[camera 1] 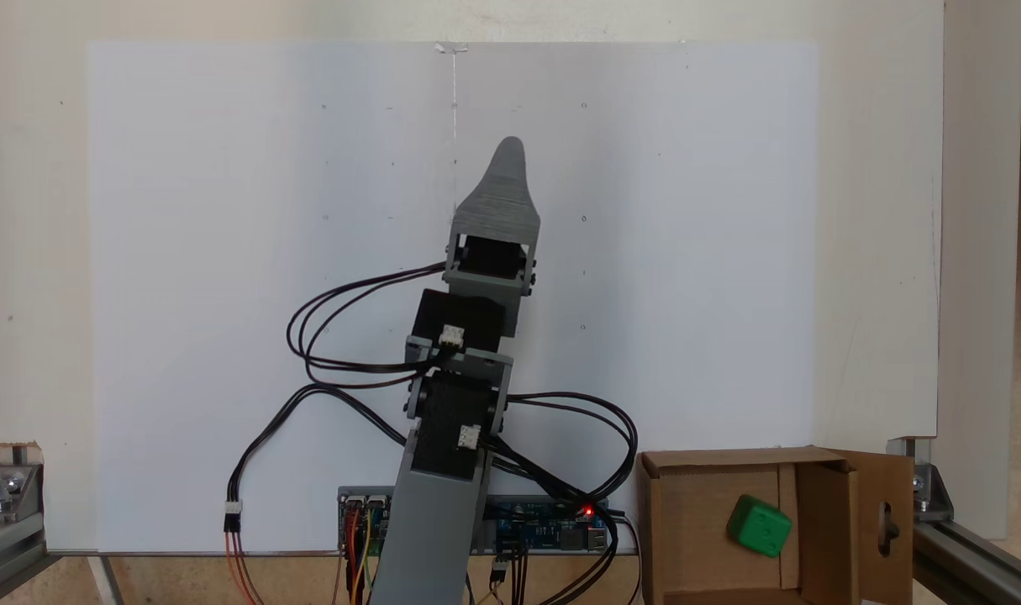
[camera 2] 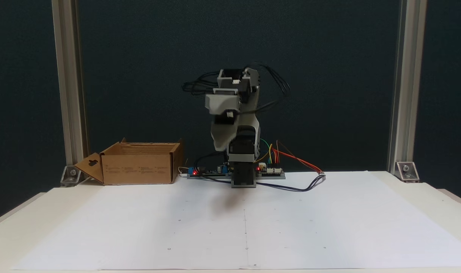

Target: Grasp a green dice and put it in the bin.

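In the fixed view from above, the white paper sheet (camera 1: 182, 294) covers most of the table, with an aluminium frame bracket (camera 1: 6, 496) at its lower left corner. Near the middle, the grey arm (camera 1: 443, 521) rises from the bottom edge and its gripper (camera 1: 510, 155) points up the picture, held over the bare paper. Only a single grey tip shows there, so I cannot tell whether the jaws are apart or together. Black cables (camera 1: 342, 336) loop out to the left of the arm, and a circuit board (camera 1: 552, 525) with a red light sits at its base. At the lower right stands the bin (camera 1: 686, 521), one flap (camera 1: 884, 525) folded outward and showing the cut-out handle hole. The green dice (camera 1: 760, 526) lies inside on the bin floor, apparently tilted on an edge, well apart from the gripper.

In the other fixed view the bin (camera 2: 139, 168) sits at the left, beside the arm's base.
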You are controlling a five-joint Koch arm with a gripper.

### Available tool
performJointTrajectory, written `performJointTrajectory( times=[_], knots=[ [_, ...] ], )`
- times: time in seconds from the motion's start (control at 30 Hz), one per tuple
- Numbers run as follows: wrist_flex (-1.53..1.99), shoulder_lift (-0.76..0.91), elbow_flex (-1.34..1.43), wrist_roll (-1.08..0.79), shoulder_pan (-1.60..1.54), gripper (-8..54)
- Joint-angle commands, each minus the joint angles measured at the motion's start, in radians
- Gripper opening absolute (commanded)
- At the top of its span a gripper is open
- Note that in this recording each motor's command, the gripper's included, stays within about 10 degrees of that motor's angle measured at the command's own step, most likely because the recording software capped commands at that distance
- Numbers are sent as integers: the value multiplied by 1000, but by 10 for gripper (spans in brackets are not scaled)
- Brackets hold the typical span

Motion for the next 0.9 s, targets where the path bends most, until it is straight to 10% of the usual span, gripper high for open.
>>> performJointTrajectory(
  times=[0.0, 0.87],
  knots=[
    [-132, 35, 20, 51, -25, 454],
    [-1086, 173, 695, 48, -172, 454]
  ],
)
